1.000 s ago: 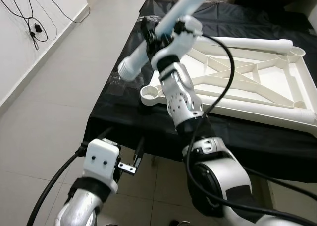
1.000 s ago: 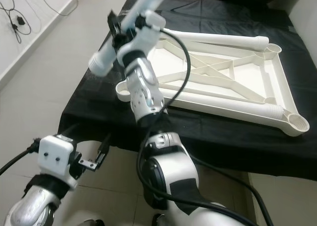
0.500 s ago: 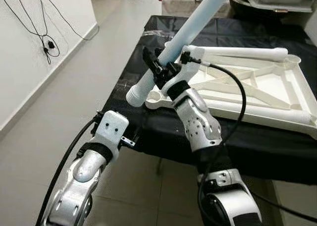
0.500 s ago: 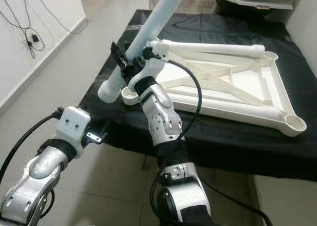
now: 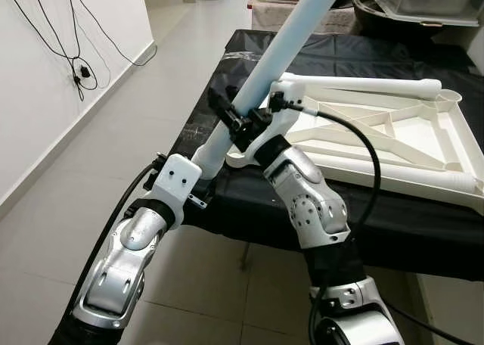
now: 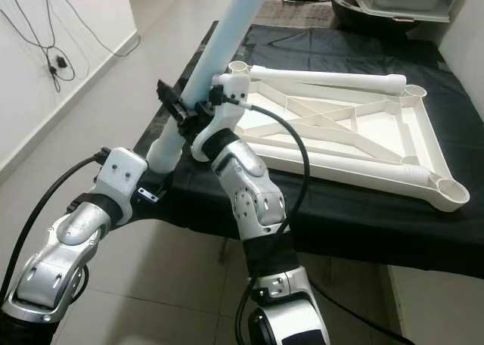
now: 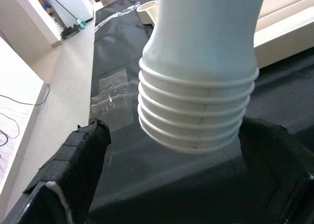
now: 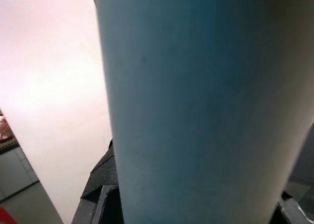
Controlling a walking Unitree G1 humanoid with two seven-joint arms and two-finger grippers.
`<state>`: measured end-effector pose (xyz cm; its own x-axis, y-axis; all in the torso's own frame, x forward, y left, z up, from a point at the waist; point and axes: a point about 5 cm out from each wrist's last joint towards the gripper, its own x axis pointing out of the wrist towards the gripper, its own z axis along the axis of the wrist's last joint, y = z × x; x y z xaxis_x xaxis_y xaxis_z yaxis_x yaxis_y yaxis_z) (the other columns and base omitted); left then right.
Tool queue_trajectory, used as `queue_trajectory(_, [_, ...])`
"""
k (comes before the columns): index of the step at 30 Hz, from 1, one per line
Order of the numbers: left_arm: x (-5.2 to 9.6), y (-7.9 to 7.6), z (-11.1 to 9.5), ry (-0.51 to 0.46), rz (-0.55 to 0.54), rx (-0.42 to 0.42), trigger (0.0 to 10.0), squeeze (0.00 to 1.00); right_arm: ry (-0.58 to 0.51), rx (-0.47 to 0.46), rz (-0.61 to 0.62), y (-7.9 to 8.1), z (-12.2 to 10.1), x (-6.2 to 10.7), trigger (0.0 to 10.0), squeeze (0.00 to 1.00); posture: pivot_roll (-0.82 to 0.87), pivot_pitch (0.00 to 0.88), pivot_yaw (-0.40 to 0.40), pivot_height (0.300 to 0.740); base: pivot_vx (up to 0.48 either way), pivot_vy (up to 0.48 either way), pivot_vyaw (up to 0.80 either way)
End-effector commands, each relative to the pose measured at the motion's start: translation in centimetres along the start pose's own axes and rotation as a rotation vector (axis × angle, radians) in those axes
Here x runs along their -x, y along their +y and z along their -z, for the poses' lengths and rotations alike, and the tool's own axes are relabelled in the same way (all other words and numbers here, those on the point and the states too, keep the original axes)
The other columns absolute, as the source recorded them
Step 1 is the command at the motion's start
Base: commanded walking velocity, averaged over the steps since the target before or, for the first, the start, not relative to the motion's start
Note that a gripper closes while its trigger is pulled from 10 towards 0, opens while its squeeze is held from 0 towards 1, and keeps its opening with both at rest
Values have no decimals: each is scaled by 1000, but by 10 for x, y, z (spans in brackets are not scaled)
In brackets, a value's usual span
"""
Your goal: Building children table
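The right gripper (image 5: 240, 122) has its jaws clamped around a pale blue table leg (image 5: 280, 51), which slants up and away over the front left corner of the desk (image 6: 355, 216), its ribbed lower end (image 7: 198, 113) hanging just off that corner's edge. The left gripper (image 7: 171, 184) sits directly beneath that ribbed end, its jaws spread wide with one black finger (image 7: 73, 160) on either side and not touching the leg. On the black cloth covering the desk lies the white tabletop frame (image 6: 340, 129), upside down, with crossed ribs and round sockets at its corners; one white leg (image 6: 325, 79) lies along its far edge. The frame's near left socket (image 5: 236, 160) sits just behind the right gripper, at the desk's front left corner. Black cables (image 5: 53, 35) hang on the wall to the left.
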<state>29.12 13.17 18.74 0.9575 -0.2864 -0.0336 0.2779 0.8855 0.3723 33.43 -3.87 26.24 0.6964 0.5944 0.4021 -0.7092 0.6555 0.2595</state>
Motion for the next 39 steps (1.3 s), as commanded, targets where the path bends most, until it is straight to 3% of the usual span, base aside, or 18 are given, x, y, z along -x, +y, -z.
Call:
queue_trajectory(1, [-2,2,-2,-15,2,-9,10000,0,25,-55,-18,8,12,3,10000,0,54,85,2,740,0,0,0])
queue_trajectory(23, [-19,-6,0,-23,34,7,10000,0,79,-72,-49,23,19,17,10000,0,42,99,6,740,0,0,0])
queue_trajectory(24, [-20,-6,0,-24,32,10,0,0,81,-72,-50,24,20,17,10000,0,42,99,6,740,0,0,0])
queue_trajectory(37, [-18,-11,2,-44,36,14,0,0,100,-42,-36,21,23,19,10000,0,38,101,8,740,0,0,0])
queue_trajectory(38, [-16,-12,3,-42,35,28,5137,0,103,-12,-23,18,23,20,10000,1000,38,101,8,740,0,0,0])
queue_trajectory(39, [-14,-13,4,-41,31,37,10000,0,104,10,-15,15,24,21,10000,1000,38,101,8,740,0,0,0])
